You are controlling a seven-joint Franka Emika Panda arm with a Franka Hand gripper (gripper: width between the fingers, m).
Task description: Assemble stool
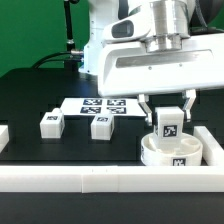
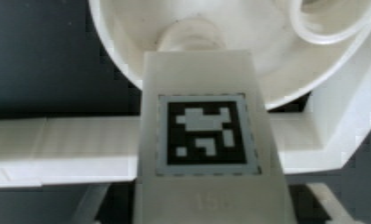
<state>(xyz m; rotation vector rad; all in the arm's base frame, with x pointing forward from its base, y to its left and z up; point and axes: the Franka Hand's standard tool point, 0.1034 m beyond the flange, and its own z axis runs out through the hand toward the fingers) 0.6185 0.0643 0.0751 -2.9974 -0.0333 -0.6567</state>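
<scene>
On the black table point(image 1: 25, 100), fingers point(image 1: 147, 110) clamp a leg point(image 1: 170, 124) at the seat point(image 1: 165, 152) beside white rails point(image 1: 100, 178).

Leg point(image 1: 169, 122) atop seat point(image 1: 152, 153), two legs point(image 1: 51, 123) point(image 1: 101, 124) — before marker board point(image 1: 105, 103)

The black counter point(image 1: 30, 95) carries the marker board point(image 1: 103, 104), two loose stool legs point(image 1: 51, 123) point(image 1: 101, 125) just beside that board, the round seat point(image 1: 150, 152) to the board's exterior-view right, and a white border rail point(image 1: 90, 178).

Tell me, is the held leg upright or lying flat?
Upright: the leg hangs vertically in the gripper, over the round seat.
</scene>
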